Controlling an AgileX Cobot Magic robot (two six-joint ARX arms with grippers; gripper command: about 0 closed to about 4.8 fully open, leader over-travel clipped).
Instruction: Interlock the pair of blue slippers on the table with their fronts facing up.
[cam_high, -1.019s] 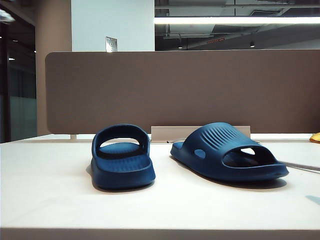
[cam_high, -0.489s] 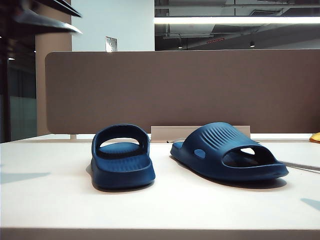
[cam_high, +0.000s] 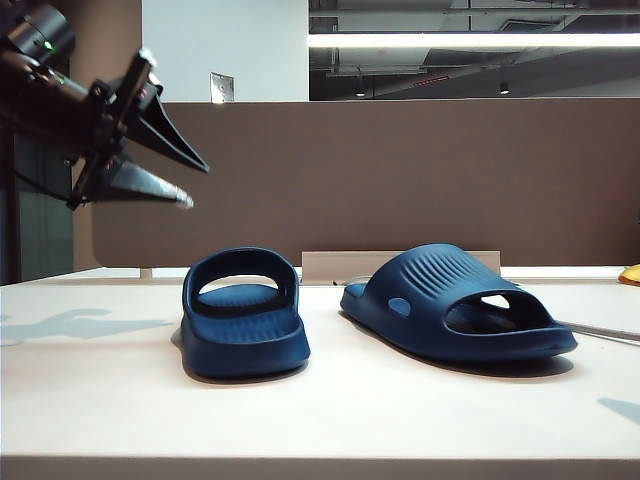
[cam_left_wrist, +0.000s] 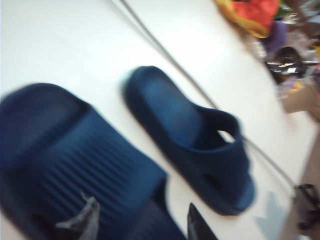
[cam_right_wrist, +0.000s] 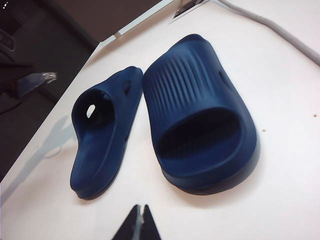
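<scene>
Two dark blue slippers rest sole-down and apart on the white counter: the left slipper points at the exterior camera, and the right slipper lies angled with its ribbed strap uppermost. The left end effector hangs in the air above and to the outer side of the left slipper, its two dark fingers spread apart and holding nothing; in the left wrist view its fingertips frame the blurred strap of the nearer slipper, with the other slipper beyond. The right end effector is pinched closed and empty, near the slippers but touching neither. The step in hand appears to be the approach; it is best done by descending squarely over the strap and closing across its width.
</scene>
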